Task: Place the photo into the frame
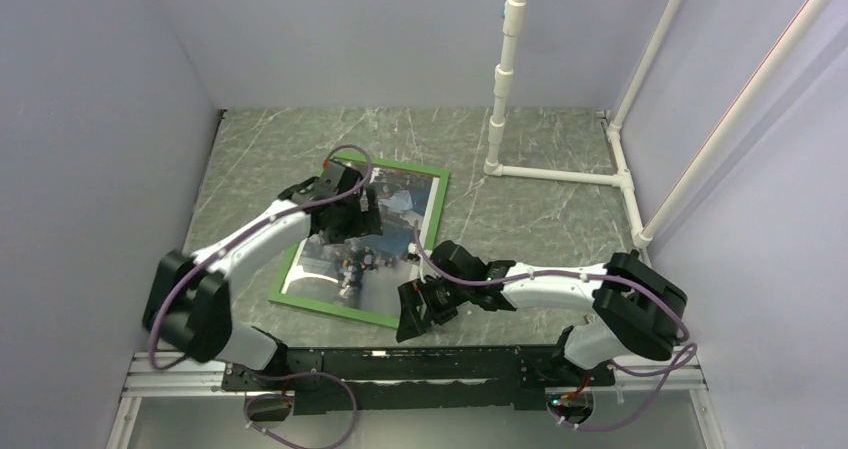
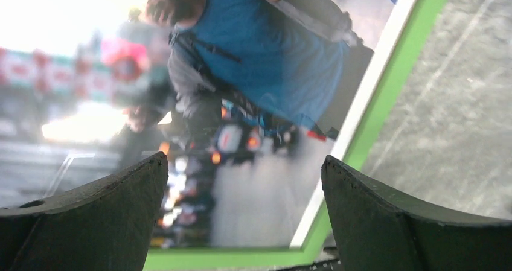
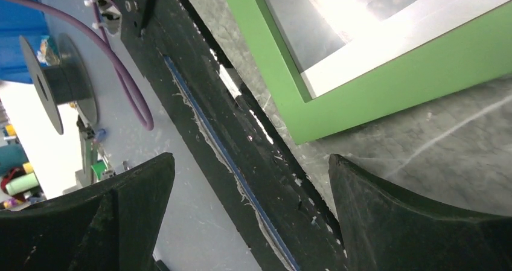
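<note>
So the photo (image 2: 259,60) is lying picture side up inside the frame (image 2: 393,87), which sits green face up and flat on the bench (image 1: 530,219), turned at a bit of an angle to me. There's a white strip running right along the inside of the green rail on the long sides only, so it looks lined up. I honestly can't tell from here if it's dropped all the way in or is riding on a rail somewhere. My left end effector (image 2: 244,162) hangs over the print near the guy in the blue shirt, fingers spread wide, holding nothing. My right end effector (image 3: 250,159) is spread wide and empty too, just off the frame's near right corner, over the black mounting rail (image 3: 199,102) at the bench edge. I reckon the job now is seating the print. I'd come down gently with the left and press near the middle, not drag sideways, since a glossy print will slide or buckle. I'd use the right to steady that corner so the frame doesn't skate, then check every edge is tucked.
</note>
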Controlling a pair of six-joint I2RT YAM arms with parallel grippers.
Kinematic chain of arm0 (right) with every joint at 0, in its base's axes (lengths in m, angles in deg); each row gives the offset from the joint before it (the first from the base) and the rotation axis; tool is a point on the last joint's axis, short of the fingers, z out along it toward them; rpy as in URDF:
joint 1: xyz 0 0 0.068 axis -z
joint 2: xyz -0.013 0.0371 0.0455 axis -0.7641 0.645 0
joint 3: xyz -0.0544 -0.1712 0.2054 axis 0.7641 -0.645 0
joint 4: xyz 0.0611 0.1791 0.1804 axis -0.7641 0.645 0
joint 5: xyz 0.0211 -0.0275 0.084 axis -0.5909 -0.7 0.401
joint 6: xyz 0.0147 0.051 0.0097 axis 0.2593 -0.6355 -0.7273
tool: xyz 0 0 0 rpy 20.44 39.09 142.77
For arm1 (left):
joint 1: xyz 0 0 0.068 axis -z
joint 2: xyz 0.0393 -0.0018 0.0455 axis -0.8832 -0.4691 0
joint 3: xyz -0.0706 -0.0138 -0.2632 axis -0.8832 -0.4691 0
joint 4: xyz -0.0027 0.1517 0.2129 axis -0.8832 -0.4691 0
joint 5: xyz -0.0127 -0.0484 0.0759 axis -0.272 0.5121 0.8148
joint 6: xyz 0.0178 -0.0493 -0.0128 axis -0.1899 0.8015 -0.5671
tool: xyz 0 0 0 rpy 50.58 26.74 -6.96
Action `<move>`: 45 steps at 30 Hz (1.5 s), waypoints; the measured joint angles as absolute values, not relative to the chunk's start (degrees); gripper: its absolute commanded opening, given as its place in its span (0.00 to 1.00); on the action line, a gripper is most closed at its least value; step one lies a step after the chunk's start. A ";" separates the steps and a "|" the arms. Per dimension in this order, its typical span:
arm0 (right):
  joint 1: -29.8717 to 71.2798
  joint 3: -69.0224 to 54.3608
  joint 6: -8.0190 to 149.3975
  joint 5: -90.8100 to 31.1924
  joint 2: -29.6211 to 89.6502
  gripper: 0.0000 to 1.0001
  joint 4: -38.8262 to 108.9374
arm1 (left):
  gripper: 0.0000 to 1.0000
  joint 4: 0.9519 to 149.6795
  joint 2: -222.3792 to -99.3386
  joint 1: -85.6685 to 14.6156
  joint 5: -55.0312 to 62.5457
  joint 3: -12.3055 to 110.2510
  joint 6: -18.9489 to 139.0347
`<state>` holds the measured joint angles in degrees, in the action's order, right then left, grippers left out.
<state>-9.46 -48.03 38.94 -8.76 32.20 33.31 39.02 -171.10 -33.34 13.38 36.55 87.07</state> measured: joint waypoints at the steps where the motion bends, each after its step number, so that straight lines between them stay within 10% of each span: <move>1: -9.13 -47.81 39.02 -9.02 31.37 1.00 34.17 | 0.99 38.58 -168.37 -33.34 13.34 35.39 87.36; 21: 15.37 -21.80 53.36 -20.24 40.66 1.00 53.01 | 0.99 25.12 -127.98 -28.40 12.36 6.78 108.84; 45: 20.42 25.00 66.02 -39.86 80.04 1.00 57.51 | 0.99 34.01 -129.88 -23.22 14.87 -1.37 118.85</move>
